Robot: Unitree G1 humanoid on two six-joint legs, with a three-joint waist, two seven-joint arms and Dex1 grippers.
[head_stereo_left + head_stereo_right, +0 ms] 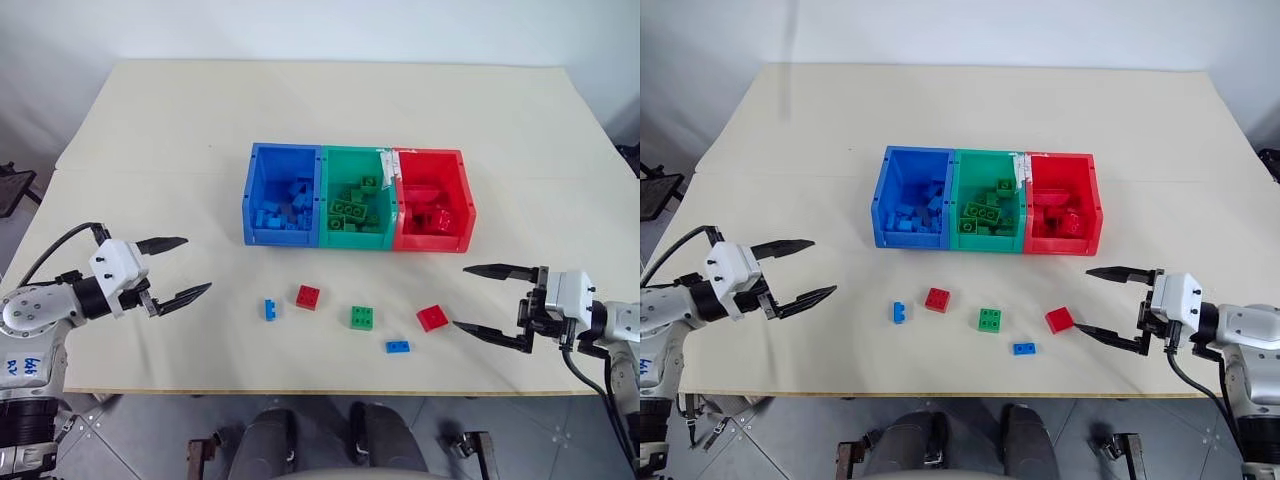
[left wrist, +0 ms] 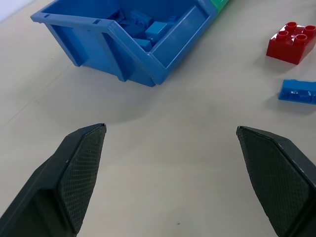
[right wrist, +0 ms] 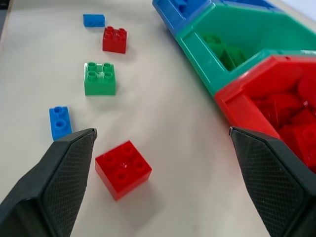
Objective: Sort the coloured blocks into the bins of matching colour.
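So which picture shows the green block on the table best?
The right wrist view: the green block is near and its four studs are plain. Both eye views show it small, in the row of loose blocks before the bins.

Three joined bins; loose on the table: two red, two blue, one green block.

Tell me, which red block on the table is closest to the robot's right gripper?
The red block on the right, just beside the right gripper. The other red block lies farther left, next to a small blue block.
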